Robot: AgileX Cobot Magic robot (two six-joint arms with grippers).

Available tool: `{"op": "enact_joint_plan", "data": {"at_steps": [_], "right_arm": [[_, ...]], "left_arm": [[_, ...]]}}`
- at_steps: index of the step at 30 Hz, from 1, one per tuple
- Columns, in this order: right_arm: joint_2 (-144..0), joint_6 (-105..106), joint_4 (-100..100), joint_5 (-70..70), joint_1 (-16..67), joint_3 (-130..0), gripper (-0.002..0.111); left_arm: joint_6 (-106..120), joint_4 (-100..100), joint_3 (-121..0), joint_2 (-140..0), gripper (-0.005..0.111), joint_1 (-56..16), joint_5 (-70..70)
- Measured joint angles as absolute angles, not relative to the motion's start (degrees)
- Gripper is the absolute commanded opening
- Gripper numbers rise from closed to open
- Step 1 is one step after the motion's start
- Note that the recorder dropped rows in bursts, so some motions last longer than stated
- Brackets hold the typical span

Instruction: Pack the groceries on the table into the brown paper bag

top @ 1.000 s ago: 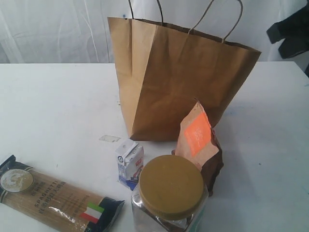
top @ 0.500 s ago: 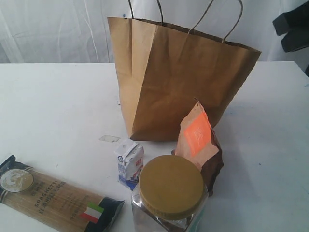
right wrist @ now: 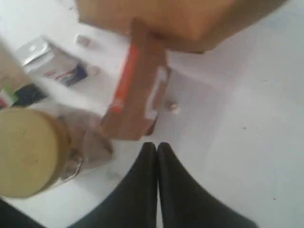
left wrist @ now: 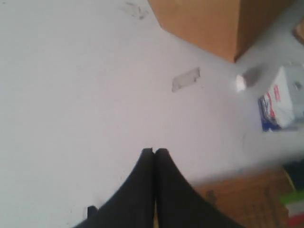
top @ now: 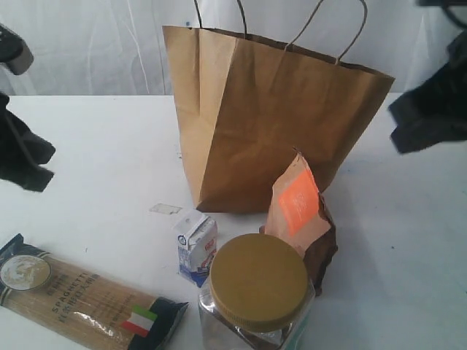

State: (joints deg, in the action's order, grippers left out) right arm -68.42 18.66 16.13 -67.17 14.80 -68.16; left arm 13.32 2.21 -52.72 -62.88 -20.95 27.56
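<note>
The tall brown paper bag [top: 277, 124] stands open at the back of the white table [top: 95, 146]. In front of it are the brown-orange pouch [top: 299, 211], the small white-blue carton [top: 197, 248], the clear jar with its mustard lid [top: 259, 281] and the spaghetti pack [top: 80, 295]. My left gripper [left wrist: 154, 151] is shut and empty, hovering over bare table above the spaghetti pack [left wrist: 247, 199]. My right gripper [right wrist: 156, 145] is also shut and empty, high above the table to the right of the bag. The yellow-grain bottle and the dark can are out of view.
A small scrap of tape [top: 166, 209] lies on the table left of the bag. The left arm [top: 22, 153] hangs at the left edge and the right arm [top: 430, 109] at the right, beside the bag. White curtains close off the back.
The left arm has come into view at the left edge. The right arm has dropped from the top right corner to beside the bag. The groceries have not moved.
</note>
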Motion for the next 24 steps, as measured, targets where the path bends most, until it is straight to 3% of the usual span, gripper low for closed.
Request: {"op": "enact_joint_plan", "data": {"at_steps": [6, 10, 16, 20, 24], "right_arm": [[-64.1, 24.4, 15.9, -62.0, 27.8, -58.0, 0.0], [-62.8, 28.3, 18.2, -58.6, 32.3, -53.9, 0.003], [-62.1, 32.1, 17.9, -52.7, 34.6, -53.4, 0.009], [-61.2, 20.7, 12.5, -45.5, 34.7, -56.9, 0.009], [-61.7, 6.4, -0.4, -42.5, 33.6, -61.9, 0.009]], "left_arm": [[9.3, 6.2, -48.6, -62.3, 0.0, -21.2, 11.7], [10.7, 6.5, -46.1, -59.7, 0.0, -21.2, 9.4], [11.0, 6.5, -39.0, -47.1, 0.0, -20.9, 1.6], [12.2, 7.6, -31.6, -38.7, 0.0, -16.1, -6.5], [13.1, 8.0, -25.8, -37.7, 0.0, -11.6, -3.2]]}}
